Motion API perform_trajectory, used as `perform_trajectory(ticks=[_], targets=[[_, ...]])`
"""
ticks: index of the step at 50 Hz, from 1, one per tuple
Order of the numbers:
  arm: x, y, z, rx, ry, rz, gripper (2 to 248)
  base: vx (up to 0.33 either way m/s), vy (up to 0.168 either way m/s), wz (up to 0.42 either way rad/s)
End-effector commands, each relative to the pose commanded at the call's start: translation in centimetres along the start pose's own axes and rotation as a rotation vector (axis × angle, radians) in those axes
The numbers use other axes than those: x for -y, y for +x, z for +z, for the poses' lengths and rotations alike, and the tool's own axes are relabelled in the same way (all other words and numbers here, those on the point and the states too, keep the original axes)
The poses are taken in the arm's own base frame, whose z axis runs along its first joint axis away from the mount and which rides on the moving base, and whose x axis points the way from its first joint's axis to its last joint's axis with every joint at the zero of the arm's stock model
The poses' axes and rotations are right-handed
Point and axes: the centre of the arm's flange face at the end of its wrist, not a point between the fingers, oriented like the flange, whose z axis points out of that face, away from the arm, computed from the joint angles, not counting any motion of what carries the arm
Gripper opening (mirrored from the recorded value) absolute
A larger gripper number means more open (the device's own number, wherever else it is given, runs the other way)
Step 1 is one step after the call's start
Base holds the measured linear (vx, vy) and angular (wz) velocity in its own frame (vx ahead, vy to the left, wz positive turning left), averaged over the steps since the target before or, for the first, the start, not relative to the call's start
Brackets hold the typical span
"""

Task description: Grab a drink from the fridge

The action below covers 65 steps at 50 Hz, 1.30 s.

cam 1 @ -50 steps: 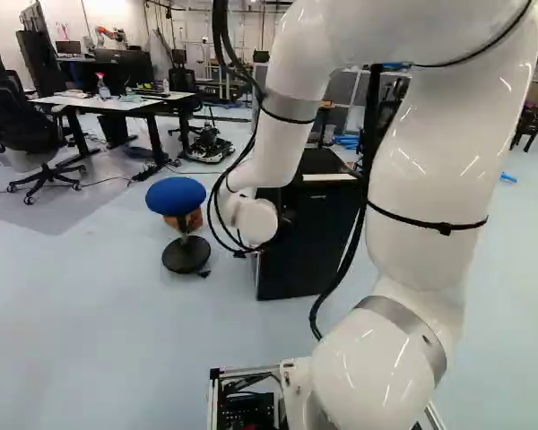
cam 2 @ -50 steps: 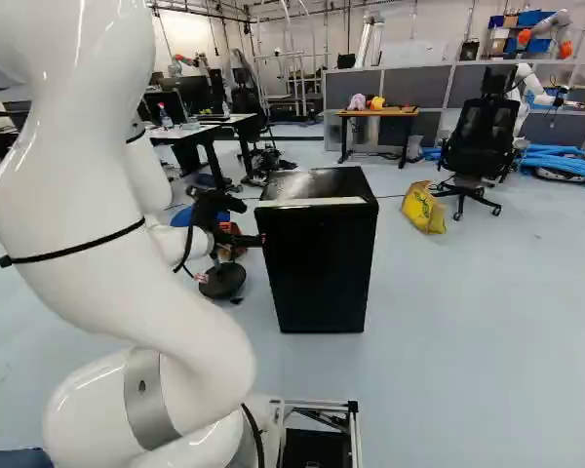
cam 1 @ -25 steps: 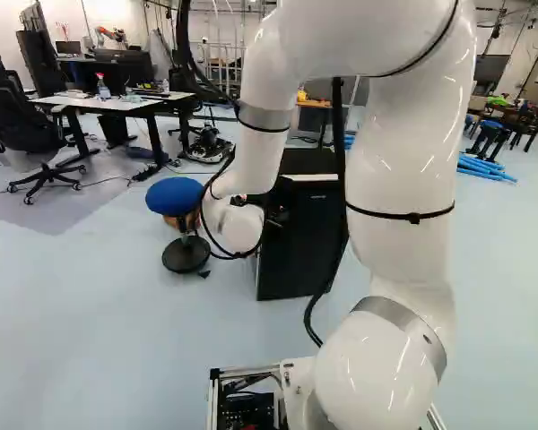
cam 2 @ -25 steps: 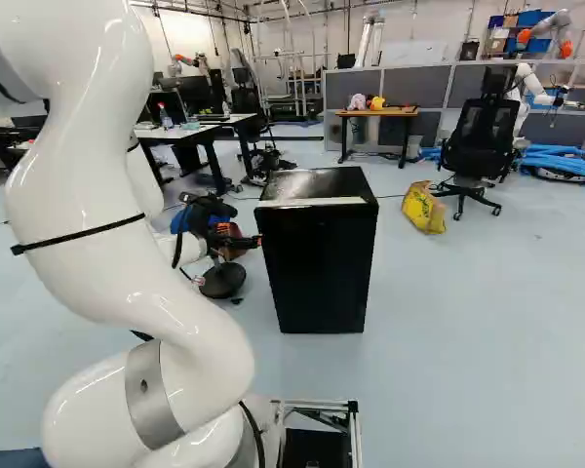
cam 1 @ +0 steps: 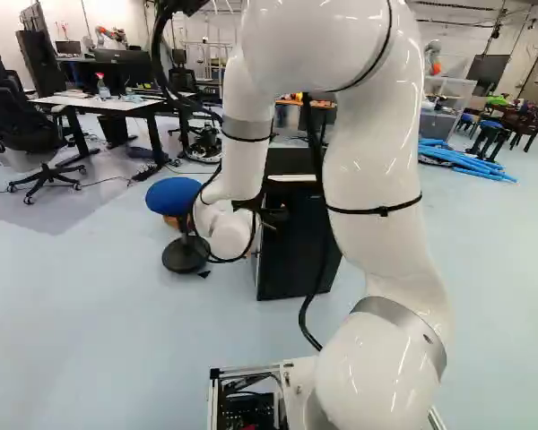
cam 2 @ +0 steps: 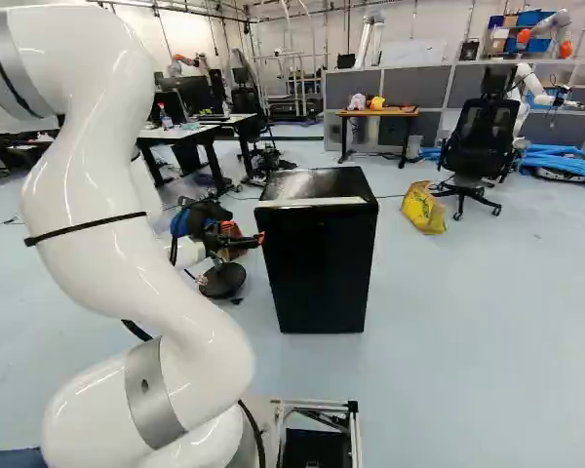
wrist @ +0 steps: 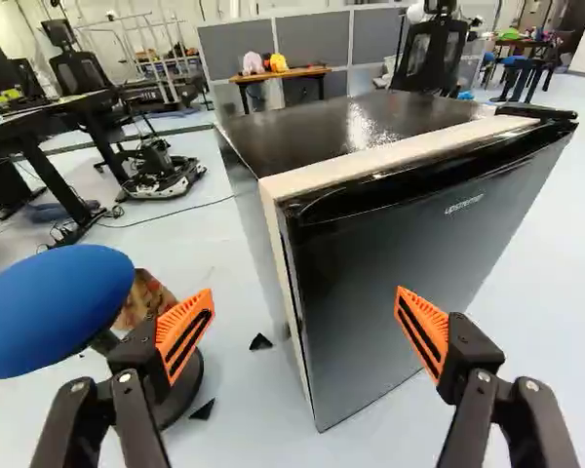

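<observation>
The gripper [cam 2: 259, 239] is at the left side of the black fridge [cam 2: 320, 263] in the right base view, near its front upper edge. In the wrist view the gripper [wrist: 304, 330] stands wide open, its orange pads apart with nothing held. Ahead of it is the fridge [wrist: 400, 283], its door closed, the near front corner showing between the two fingers. A light strip runs along the top front edge. No drink is in view; the fridge's inside is hidden.
A blue stool [wrist: 58, 302] stands beside the fridge, close to one finger. Behind are a desk [cam 1: 117, 103], an office chair [cam 2: 478, 146], a yellow bag [cam 2: 424, 208] and an orange-topped table [cam 2: 378, 112]. Another robot [cam 2: 531, 88] is at the far right.
The arm has shifted left in the left base view, its upper part swinging over and its wrist dropping slightly. The gripper stays beside the fridge's front edge. Fridge and base have not moved.
</observation>
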Motion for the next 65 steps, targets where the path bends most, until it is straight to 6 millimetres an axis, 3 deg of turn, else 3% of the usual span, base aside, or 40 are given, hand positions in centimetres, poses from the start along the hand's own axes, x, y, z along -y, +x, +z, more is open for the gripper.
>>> perform_trajectory(ticks=[14,65], targets=[[0.7,-1.0,0.9,-0.072,-0.056,-0.005,247,0.0,0.0,0.0],[2.3,-0.3,3.2,-0.143,-0.118,0.042,247,0.0,0.0,0.0]])
